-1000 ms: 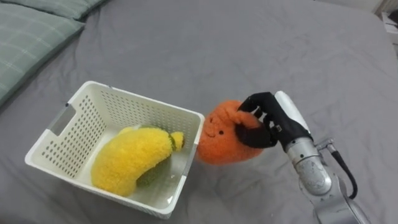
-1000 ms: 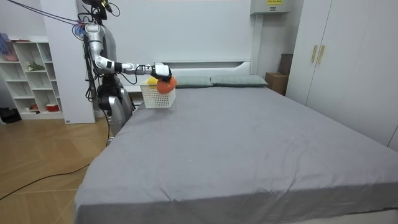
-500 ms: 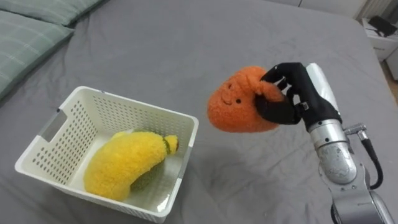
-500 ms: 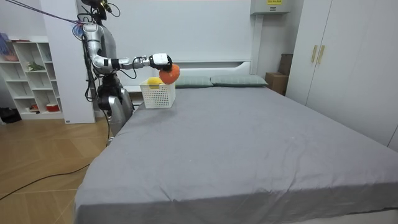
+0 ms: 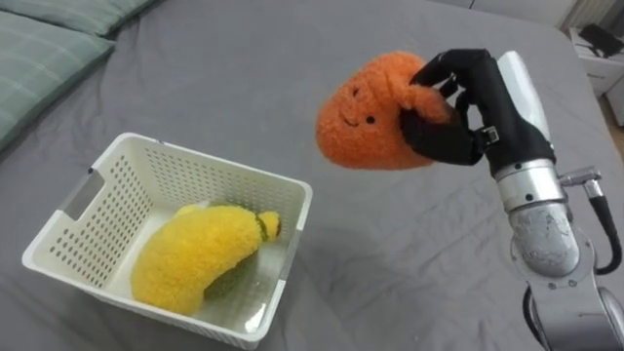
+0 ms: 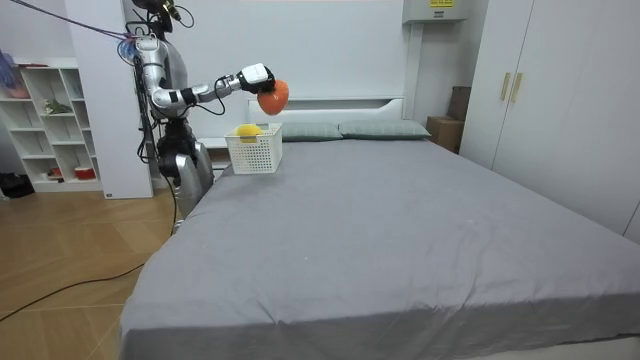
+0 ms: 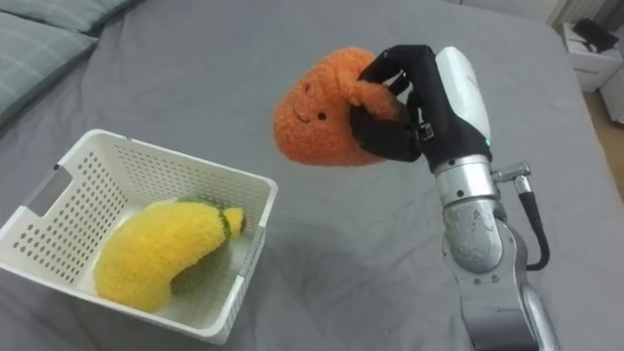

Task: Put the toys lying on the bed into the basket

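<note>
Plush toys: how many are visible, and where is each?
2. The orange plush toy is held above the bed by the right hand. The yellow plush toy lies in the white basket; the green patch beneath it may be a third.

Fuzzy matt plush on the orange toy [image 5: 366, 117], and the right hand [image 5: 453, 132] round it is matt black and rubbery-looking, with a glossy white plastic shell on its back and brushed silver metal at the wrist. Down in the basket [image 5: 219, 175], white perforated plastic with a slight sheen, there's the yellow toy [image 5: 190, 258] in the same shaggy plush. The bed [image 5: 244, 68] wears smooth matt grey cloth with soft creases, the pillow [image 5: 39, 58] a checked green weave, and the floor [image 6: 60, 270] looks like satin-finished wood.
</note>
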`<state>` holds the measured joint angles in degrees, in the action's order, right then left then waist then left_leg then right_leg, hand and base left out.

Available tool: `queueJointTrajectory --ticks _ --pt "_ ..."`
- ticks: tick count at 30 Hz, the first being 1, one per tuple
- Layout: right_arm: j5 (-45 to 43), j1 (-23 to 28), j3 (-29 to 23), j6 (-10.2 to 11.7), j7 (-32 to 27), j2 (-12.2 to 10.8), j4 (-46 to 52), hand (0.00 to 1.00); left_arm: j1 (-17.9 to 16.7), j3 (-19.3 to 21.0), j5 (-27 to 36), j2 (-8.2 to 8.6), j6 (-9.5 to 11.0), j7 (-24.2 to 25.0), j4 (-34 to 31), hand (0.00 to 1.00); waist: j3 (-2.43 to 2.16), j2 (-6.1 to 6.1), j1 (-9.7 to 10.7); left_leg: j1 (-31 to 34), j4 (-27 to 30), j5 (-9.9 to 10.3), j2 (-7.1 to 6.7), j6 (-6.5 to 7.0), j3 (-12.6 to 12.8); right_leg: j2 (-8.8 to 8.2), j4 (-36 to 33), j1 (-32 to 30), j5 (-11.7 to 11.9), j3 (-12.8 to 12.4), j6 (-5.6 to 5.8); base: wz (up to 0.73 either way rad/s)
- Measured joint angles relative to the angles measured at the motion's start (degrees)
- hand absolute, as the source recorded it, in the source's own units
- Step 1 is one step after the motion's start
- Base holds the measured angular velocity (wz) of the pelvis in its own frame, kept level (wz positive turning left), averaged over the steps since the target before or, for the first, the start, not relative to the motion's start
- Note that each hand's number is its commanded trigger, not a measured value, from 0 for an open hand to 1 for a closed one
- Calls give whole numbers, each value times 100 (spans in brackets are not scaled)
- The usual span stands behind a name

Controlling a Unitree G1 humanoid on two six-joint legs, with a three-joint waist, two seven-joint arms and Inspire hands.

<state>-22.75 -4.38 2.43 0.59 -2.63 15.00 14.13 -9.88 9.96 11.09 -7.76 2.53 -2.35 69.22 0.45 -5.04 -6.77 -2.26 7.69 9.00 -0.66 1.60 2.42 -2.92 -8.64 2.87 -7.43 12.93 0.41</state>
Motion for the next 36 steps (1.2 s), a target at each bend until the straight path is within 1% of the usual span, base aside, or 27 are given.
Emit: queueJointTrajectory --ticks 4,5,10,12,14,18,20,21,22,24,28,30,31,32,35,36 --pt "4 -33 25 -3 25 -9 53 100 12 -1 -2 2 -4 0 -10 0 -4 -5 -32 3 -3 4 -2 4 -4 -5 -8 10 0 4 0 1" --pt "2 -34 50 -15 26 -17 53 100 33 -2 -2 2 -4 -1 -15 0 -4 -5 -83 4 -3 3 -3 4 -2 -7 -12 8 0 -1 0 0" --pt "-5 -39 226 -101 88 -26 52 100 48 -11 -8 16 -11 -82 -28 0 -7 -9 -203 2 3 3 -2 5 -14 -5 -15 3 1 -19 -1 -1" --pt "-13 -53 411 -177 202 -23 51 100 70 -11 -8 19 -38 -83 -25 0 -8 -9 -299 3 0 3 -1 5 -21 -3 -15 3 1 -17 -1 0" --pt "-50 -78 545 -230 297 -40 50 100 81 -11 -8 22 -83 -82 -26 0 -8 -10 -354 6 0 3 -2 5 -30 -3 -13 3 1 -12 -1 0" --pt "-227 -250 797 -429 495 -154 50 100 156 -22 -15 22 -186 -82 -16 0 -3 -8 -496 20 -4 3 -5 5 -71 -3 -10 2 1 -2 0 4" --pt "-241 -350 914 -446 559 -167 48 100 182 -31 -22 24 -221 -82 -24 0 3 1 -558 21 -4 3 -5 5 -75 -2 -4 2 1 -8 0 0" --pt "-234 -402 995 -446 599 -188 48 100 199 -37 -20 24 -229 -83 -24 0 19 25 -607 21 -2 3 -4 5 -77 -1 -4 2 1 -2 0 0" --pt "-232 -415 1017 -445 617 -204 48 100 214 -57 -20 23 -229 -84 -25 0 19 25 -614 22 -1 3 -5 5 -81 -2 -4 2 1 1 -1 5" --pt "-225 -435 1069 -445 660 -313 47 100 262 -127 -20 19 -229 -94 -28 0 28 39 -657 54 4 3 -8 5 -124 -5 -3 -3 1 8 -1 8" --pt "-207 -509 1239 -444 666 -365 -20 100 283 -178 -22 19 -233 -100 -42 0 38 56 -714 59 1 3 -7 5 -120 -4 2 -9 1 21 0 1" --pt "-197 -509 1259 -444 664 -370 -157 100 291 -186 -22 26 -240 -98 -133 0 36 52 -783 65 2 3 -7 5 -117 -5 2 -16 1 36 0 0" --pt "-195 -509 1275 -444 665 -371 -207 100 291 -186 -22 26 -242 -98 -156 0 33 48 -786 65 1 3 -7 5 -117 -5 2 -17 1 39 0 0" --pt "-196 -509 1330 -445 667 -372 -294 100 289 -187 -24 25 -245 -95 -201 0 16 22 -799 78 -1 2 -7 5 -119 -5 1 -29 1 45 0 0" --pt "-241 -509 1564 -448 726 -387 -410 100 294 -191 -77 23 -245 -95 -241 0 0 0 -814 110 2 0 -6 4 -114 -12 -2 -74 1 93 -1 0" --pt "-252 -509 1676 -479 747 -388 -432 100 303 -192 -76 20 -247 -95 -242 0 -4 -6 -818 109 6 -6 -6 -1 -113 -13 -2 -86 1 130 -1 0"
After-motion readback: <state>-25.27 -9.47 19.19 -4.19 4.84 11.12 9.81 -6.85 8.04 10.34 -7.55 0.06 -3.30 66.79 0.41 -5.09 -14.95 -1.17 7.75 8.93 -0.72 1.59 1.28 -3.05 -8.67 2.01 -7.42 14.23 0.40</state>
